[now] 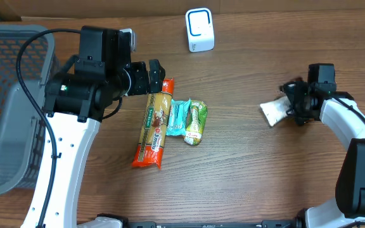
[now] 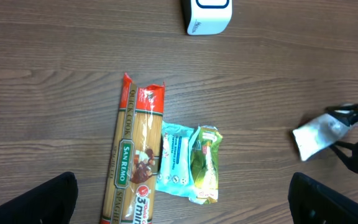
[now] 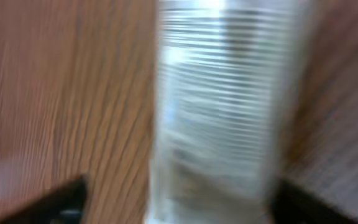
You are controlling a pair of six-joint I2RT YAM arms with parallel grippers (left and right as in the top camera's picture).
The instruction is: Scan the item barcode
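Note:
A white packet [image 1: 274, 112] lies on the table at the right, blurred and close up in the right wrist view [image 3: 219, 112]. My right gripper [image 1: 293, 102] stands open around its near end, with a gap showing between one finger [image 3: 67, 199] and the packet. A long spaghetti pack [image 1: 154, 123], a blue packet [image 1: 179, 118] and a green packet [image 1: 196, 122] lie side by side at the centre. My left gripper [image 1: 152, 77] hovers open over the spaghetti pack's far end, holding nothing; its dark fingertips [image 2: 55, 199] frame the packs [image 2: 132, 158]. The white scanner [image 1: 199, 30] stands at the back.
A grey mesh basket [image 1: 5, 95] fills the left edge of the table. A cardboard wall runs along the back. Bare wood lies between the centre packs and the white packet.

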